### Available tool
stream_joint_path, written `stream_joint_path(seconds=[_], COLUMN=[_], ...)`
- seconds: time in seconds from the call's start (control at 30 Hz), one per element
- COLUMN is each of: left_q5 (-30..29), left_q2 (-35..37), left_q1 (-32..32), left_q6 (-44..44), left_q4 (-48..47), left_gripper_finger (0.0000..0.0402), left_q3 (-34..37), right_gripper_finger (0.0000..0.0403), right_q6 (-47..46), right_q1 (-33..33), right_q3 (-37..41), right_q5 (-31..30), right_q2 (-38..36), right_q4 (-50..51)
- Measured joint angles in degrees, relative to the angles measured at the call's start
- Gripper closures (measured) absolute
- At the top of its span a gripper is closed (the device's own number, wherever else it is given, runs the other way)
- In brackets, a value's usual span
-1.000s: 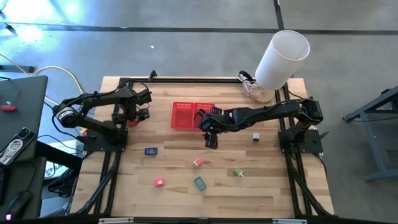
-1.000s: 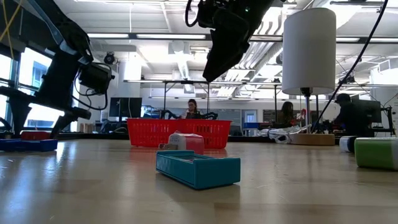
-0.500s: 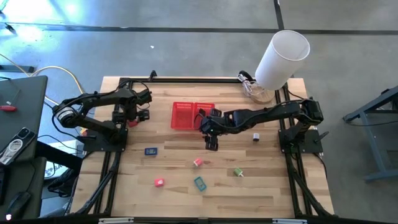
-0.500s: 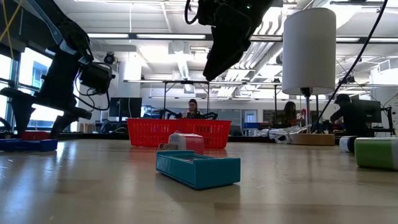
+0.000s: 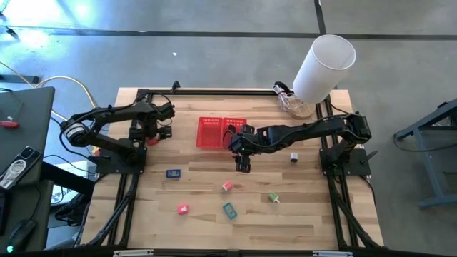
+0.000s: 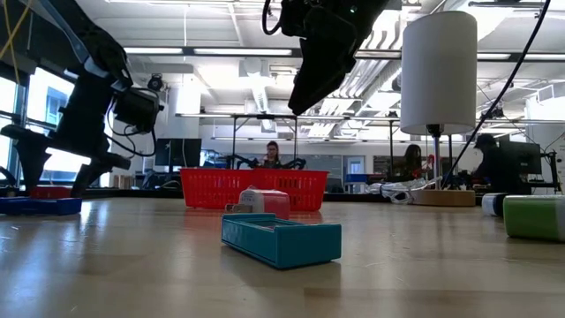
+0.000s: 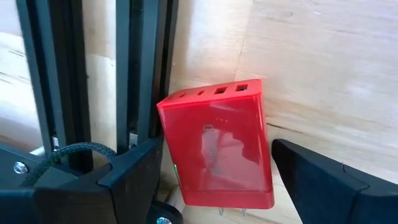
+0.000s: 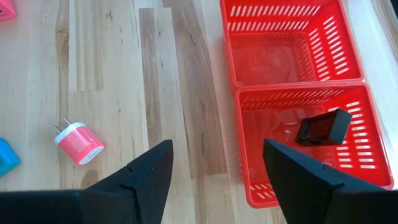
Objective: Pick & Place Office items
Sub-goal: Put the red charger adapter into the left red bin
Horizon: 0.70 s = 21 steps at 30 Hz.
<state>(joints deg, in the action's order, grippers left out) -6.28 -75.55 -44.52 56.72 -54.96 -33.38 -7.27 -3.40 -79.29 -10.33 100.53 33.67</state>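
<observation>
Right wrist view shows my right gripper (image 8: pixel 214 177) with fingers apart and empty, barely moved this last second, the black item (image 8: pixel 322 127) already lying in the red basket (image 8: pixel 292 43), the red item between my left gripper's fingers probably next.

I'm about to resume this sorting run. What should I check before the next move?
1. Right pincer open and empty: ok.
2. Black item inside the red basket: ok.
3. Pale pink plug free on the table beside the right pincer: ok.
4. Left pincer open around the red item: ok.
5. Red item clear of the black frame: not ok, it sits against it.
</observation>
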Motion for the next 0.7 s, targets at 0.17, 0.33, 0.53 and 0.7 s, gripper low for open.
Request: stream_joint_path(seconds=[0.17, 0.33, 0.53, 0.7], left_q5=[2.09, 2.94, 2.91, 2.97], left_q2=[0.0, 0.01, 0.02, 0.02], left_q1=[-0.04, -0.84, -0.83, -0.83], left_q6=[-0.98, -4.85, -13.18, -22.33], left_q4=[2.11, 3.09, 5.03, 6.48], left_gripper_finger=[0.0091, 0.0092, 0.0095, 0.0095], left_q3=[0.08, 0.04, 0.02, -0.04], right_gripper_finger=[0.0165, 0.0165, 0.0165, 0.0165], right_q6=[0.0, 0.0, 0.0, 0.0], right_q1=[0.0, 0.0, 0.0, 0.0], right_q3=[0.0, 0.0, 0.0, 0.0], right_q5=[0.0, 0.0, 0.0, -0.01], right_q2=[0.0, 0.0, 0.0, 0.0], right_q4=[0.02, 0.0, 0.0, -0.02])
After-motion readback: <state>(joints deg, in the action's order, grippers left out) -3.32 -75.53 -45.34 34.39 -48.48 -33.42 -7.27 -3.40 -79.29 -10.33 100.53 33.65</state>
